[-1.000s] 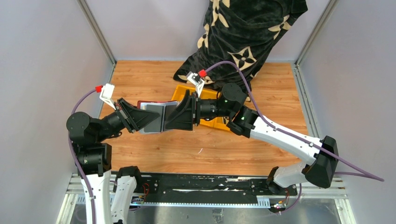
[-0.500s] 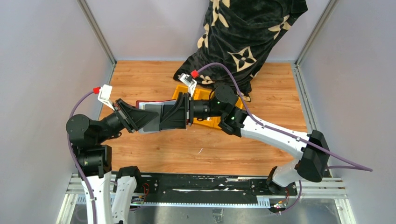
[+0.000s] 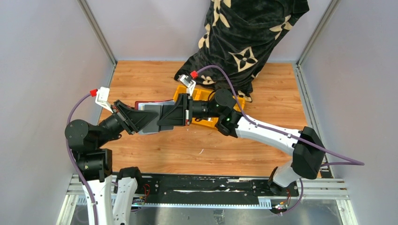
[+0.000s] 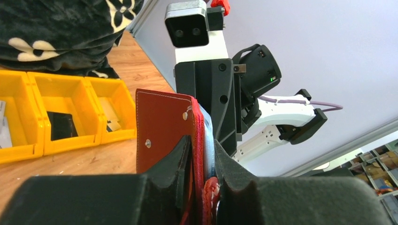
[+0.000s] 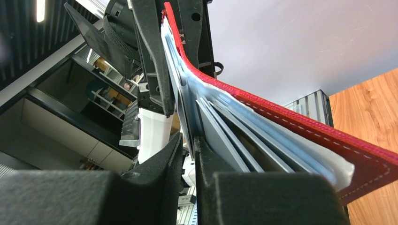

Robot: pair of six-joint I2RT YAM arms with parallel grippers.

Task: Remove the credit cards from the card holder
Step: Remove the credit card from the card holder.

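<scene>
The dark red card holder is held in the air between both arms, open, with its silvery-grey inside up. My left gripper is shut on one flap of it; in the left wrist view the red holder stands clamped between my left gripper's fingers. My right gripper meets it from the right. In the right wrist view several grey credit cards fan out inside the red cover. My right gripper is shut on the leftmost thin grey card.
The yellow three-compartment bin sits under my right arm, and in the left wrist view flat dark and grey pieces lie in it. A black cloth with cream flowers hangs at the back. Grey walls enclose the wooden table.
My right arm has pushed left towards the left gripper, its fingers sliding further over the holder. The left arm and holder have shifted slightly left.
</scene>
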